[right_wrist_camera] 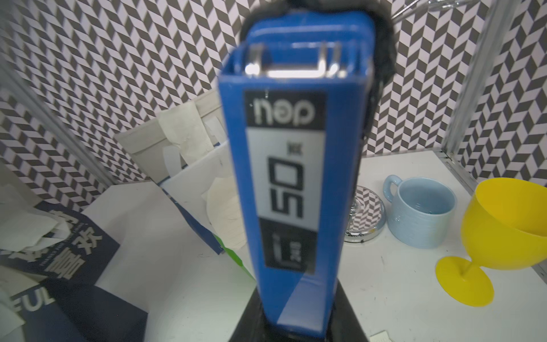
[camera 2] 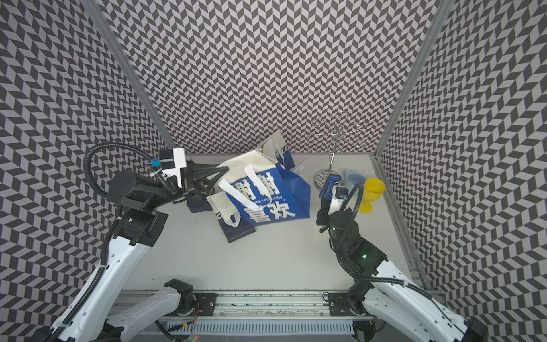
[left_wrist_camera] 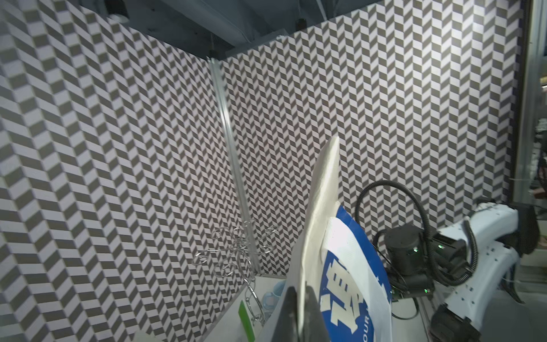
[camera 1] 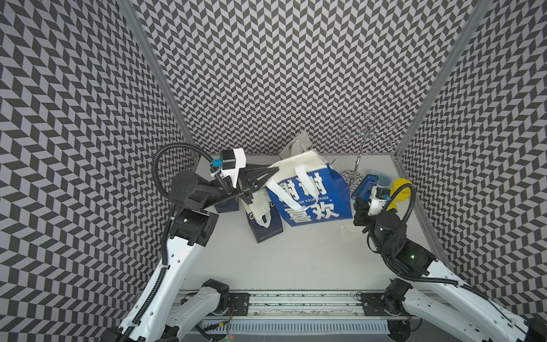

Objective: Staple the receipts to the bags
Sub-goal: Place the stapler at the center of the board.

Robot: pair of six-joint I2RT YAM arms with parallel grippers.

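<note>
The left tool (camera 1: 275, 170) was pressed together on the pale upper rim of the big blue bag (camera 1: 313, 204), which hung above the middle of the surface (camera 1: 296, 260), just beside a smaller dark blue bag (camera 1: 266, 228). The right tool (camera 1: 361, 195) clamped a blue stapler (right_wrist_camera: 293, 177) beside the big bag, with a loose receipt (camera 1: 348, 231) lying nearby.

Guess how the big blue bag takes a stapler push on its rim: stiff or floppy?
Likely floppy: the big blue bag leans skewed, its rim curved where the left hand pinches it. Probably light, since one pinched edge seems to hold it up. A stapler push may fold the wall, not meet resistance.
</note>
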